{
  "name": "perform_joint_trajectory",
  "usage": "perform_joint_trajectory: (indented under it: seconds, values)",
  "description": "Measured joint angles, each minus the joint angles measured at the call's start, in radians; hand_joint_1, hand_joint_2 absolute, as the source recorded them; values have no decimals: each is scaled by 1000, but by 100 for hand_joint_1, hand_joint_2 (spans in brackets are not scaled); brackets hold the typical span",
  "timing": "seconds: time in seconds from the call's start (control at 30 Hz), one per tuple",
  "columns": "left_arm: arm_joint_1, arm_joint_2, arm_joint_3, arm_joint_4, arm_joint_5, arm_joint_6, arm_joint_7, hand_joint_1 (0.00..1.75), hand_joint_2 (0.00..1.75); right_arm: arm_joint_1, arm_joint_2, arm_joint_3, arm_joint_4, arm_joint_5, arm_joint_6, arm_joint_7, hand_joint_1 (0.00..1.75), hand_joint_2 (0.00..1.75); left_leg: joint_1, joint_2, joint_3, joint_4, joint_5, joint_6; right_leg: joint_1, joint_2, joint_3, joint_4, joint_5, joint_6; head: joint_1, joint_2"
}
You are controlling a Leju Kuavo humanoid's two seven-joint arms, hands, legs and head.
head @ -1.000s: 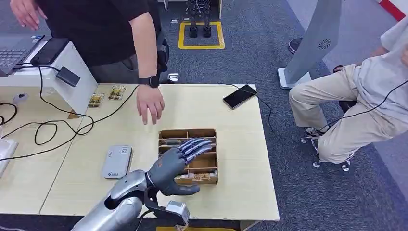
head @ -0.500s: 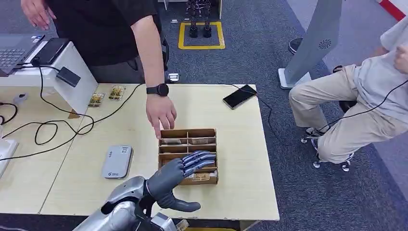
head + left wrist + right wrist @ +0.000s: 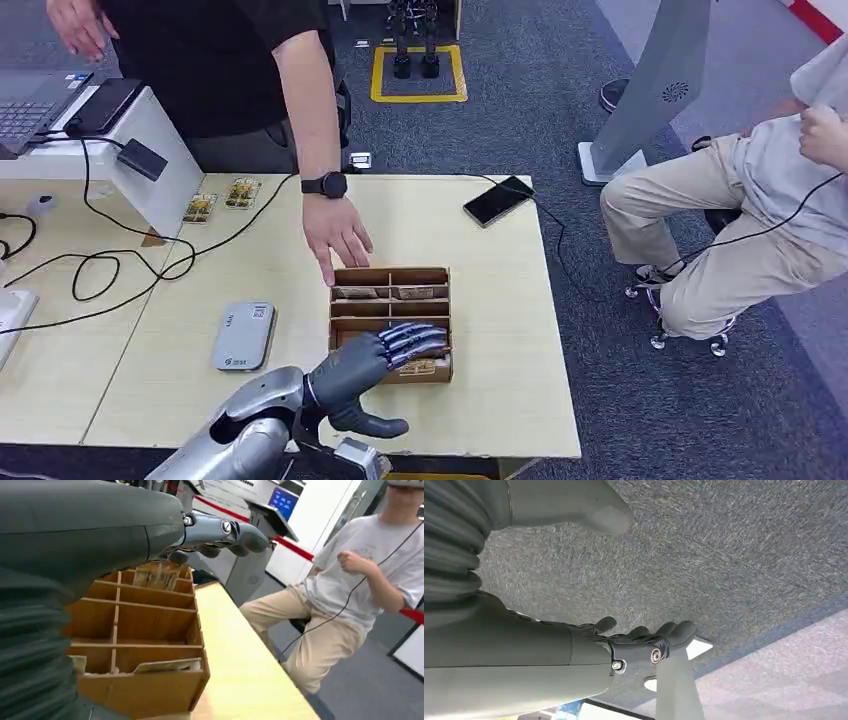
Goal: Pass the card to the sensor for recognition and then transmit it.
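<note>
Drawn back toward the lower centre since a second ago, the left hand (image 3: 372, 362) is held over the near row of the wooden box (image 3: 391, 322), fingers (image 3: 415, 340) spread, nothing grasped. Cards (image 3: 417, 368) lie in the box's compartments. A person's hand (image 3: 338, 236) is placed at the box's far edge on the tabletop (image 3: 500, 330). The right hand (image 3: 644, 640) hangs over carpet, released.

We can read no text anywhere; the flat grey card reader (image 3: 243, 336) left of the left hand (image 3: 365, 368) bears small printed marks, too small for us to make out.
</note>
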Motion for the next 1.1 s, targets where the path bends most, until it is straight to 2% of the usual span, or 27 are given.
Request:
perform_joint_trajectory:
  seconds: [0.5, 0.63, 0.7, 0.83, 1.0, 1.1]
  values:
    - [-2, -44, -12, 111, 10, 11, 23, 0, 175, 0, 0, 0, 0, 8, 0, -3, 0, 175, 0, 0, 0, 0, 0, 0, 0, 0, 0, 0, 0, 0, 0, 0]
    - [-2, -58, -13, 135, 17, 40, 26, 0, 175, 0, 0, 0, 0, 11, 0, -3, 0, 175, 0, 0, 0, 0, 0, 0, 0, 0, 0, 0, 0, 0, 0, 0]
    - [0, -70, -13, 147, 16, 83, 30, 0, 175, 0, 0, 0, 0, 11, 0, -3, 0, 175, 0, 0, 0, 0, 0, 0, 0, 0, 0, 0, 0, 0, 0, 0]
    - [20, -103, -13, 160, 5, 237, 35, 0, 175, 0, 0, 0, 0, 13, 0, -2, 0, 175, 0, 0, 0, 0, 0, 0, 0, 0, 0, 0, 0, 0, 0, 0]
    - [42, -135, -13, 166, -70, 388, 61, 0, 175, 0, 0, 0, 0, 12, 0, 4, 0, 175, 0, 0, 0, 0, 0, 0, 0, 0, 0, 0, 0, 0, 0, 0]
    - [52, -152, -13, 171, -106, 443, 68, 0, 175, 1, 0, 0, 0, 12, 0, 7, 0, 175, 0, 0, 0, 0, 0, 0, 0, 0, 0, 0, 0, 0, 0, 0]
